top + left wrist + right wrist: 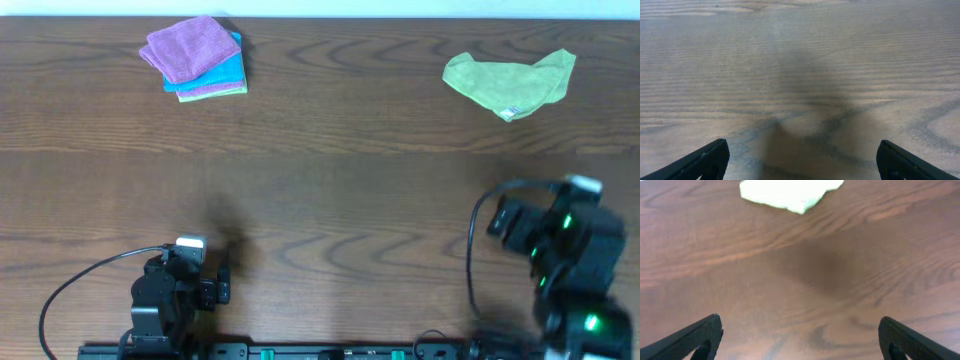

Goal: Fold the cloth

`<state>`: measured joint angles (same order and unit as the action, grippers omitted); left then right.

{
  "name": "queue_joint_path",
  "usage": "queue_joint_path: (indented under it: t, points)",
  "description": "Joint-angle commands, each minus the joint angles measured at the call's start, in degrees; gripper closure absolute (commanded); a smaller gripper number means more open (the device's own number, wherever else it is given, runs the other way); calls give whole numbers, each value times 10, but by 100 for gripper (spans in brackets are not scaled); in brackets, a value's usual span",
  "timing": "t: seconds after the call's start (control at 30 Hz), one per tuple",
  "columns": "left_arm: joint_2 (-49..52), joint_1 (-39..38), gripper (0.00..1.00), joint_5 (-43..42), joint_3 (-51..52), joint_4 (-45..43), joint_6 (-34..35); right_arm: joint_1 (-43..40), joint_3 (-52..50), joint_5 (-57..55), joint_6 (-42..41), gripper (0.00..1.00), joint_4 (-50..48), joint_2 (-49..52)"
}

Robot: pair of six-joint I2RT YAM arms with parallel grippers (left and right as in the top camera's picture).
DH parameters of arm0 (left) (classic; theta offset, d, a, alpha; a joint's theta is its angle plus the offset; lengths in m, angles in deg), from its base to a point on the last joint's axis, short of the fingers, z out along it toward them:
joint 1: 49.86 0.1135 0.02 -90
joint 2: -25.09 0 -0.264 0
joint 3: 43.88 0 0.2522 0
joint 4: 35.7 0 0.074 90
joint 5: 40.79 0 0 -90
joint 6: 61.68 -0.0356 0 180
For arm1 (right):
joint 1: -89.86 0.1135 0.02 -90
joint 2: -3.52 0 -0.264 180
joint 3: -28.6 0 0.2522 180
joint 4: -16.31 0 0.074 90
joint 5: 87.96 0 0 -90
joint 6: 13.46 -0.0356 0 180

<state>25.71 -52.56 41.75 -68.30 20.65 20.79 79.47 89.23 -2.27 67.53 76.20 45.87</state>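
Observation:
The cloth [510, 80] is a light lime-green piece lying crumpled at the far right of the table, with a small white tag at its near edge. Its near edge also shows at the top of the right wrist view as a pale patch, the cloth [790, 192]. My right gripper [800, 335] is open over bare wood, well short of the cloth, with nothing between its fingers. In the overhead view the right gripper [530, 215] sits at the near right. My left gripper [802, 157] is open above bare table at the near left, far from the cloth.
A stack of folded cloths [195, 58], purple on top with turquoise-blue under it, lies at the far left. The dark wooden table [320, 180] stretches between the arms and the cloths. Black cables loop beside both arm bases at the near edge.

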Motion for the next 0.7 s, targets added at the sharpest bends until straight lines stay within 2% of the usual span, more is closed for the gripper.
queue_joint_path:
  t: [0.0,0.33,0.53,0.67]
  points:
    - [-4,-1,5,4,12,7,-4,-9,98,-1,-19,1,17,103]
    - [-4,-1,5,4,12,7,-4,-35,380,-1,-16,1,69,427]
    - [-4,-1,5,4,12,7,-4,-71,489,20,-11,1,33,578]
    - [-4,-1,5,4,12,7,-4,-88,521,48,-12,1,9,642]
